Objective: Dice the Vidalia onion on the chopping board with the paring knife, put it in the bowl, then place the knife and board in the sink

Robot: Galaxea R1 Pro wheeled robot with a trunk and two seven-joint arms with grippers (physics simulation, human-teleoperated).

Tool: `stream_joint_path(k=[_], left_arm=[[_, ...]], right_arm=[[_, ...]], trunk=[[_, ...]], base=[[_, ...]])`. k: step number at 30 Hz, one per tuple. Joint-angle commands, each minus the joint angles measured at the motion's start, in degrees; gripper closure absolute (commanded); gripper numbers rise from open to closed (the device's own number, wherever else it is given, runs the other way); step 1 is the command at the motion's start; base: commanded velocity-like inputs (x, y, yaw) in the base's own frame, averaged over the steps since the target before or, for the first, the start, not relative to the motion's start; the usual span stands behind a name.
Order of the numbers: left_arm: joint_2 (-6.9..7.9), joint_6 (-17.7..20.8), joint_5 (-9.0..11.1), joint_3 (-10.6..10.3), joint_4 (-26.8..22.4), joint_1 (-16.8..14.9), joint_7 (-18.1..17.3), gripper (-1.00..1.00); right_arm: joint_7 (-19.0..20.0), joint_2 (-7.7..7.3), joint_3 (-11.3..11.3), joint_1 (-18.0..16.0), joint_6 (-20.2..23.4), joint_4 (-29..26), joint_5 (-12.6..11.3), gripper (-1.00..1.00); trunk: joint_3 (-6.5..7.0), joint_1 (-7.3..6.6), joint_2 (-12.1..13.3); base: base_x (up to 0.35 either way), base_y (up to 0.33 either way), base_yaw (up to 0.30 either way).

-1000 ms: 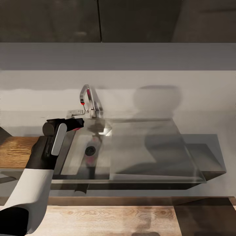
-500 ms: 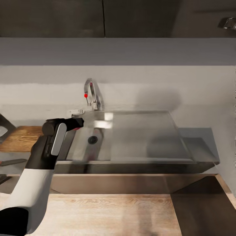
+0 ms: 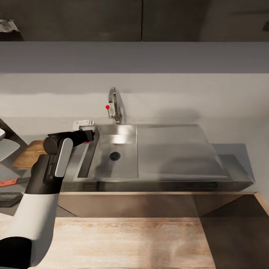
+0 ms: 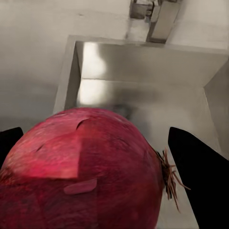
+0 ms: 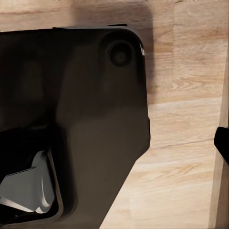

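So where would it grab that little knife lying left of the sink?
Probably by its red handle, coming straight down from above. The paring knife lies flat on the countertop, so a pinch across the handle's narrow width should stay clear of the blade.

A dark body panel (image 5: 90, 119) with a round recess (image 5: 120, 53) lies over a light wood-grain floor (image 5: 186, 143). A black fingertip (image 5: 222, 142) shows at the edge.

Soft even light, glare patch in sink (image 3: 119, 139), faint wall shadow, slight blur
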Motion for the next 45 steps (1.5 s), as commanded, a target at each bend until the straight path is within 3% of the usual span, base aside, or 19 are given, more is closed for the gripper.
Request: stream_joint_path(k=[1, 20, 45], left_arm=[[0.04, 0.1, 0.5, -0.1, -0.2, 0.0, 0.7, 1.00], [0.05, 0.2, 0.5, -0.6, -1.4, 0.0, 0.7, 1.00], [0.43, 0.2, 0.5, 0.8, -2.6, 0.0, 0.7, 1.00]], right_arm=[[-0.2, 0.03, 0.5, 0.0, -0.2, 0.0, -0.5, -1.00], [-0.1, -0.06, 0.5, 0.0, -0.4, -0.1, -0.4, -1.00], [-0.1, -0.11, 0.5, 0.0, -0.5, -0.1, -0.5, -1.00]], trunk=[[-0.09, 0.04, -0.1], [-0.09, 0.04, -0.1], [-0.09, 0.04, -0.1]], base=[[0.091, 0.143, 0.000], [-0.027, 0.059, 0.000], [-0.006, 0.268, 0.000]])
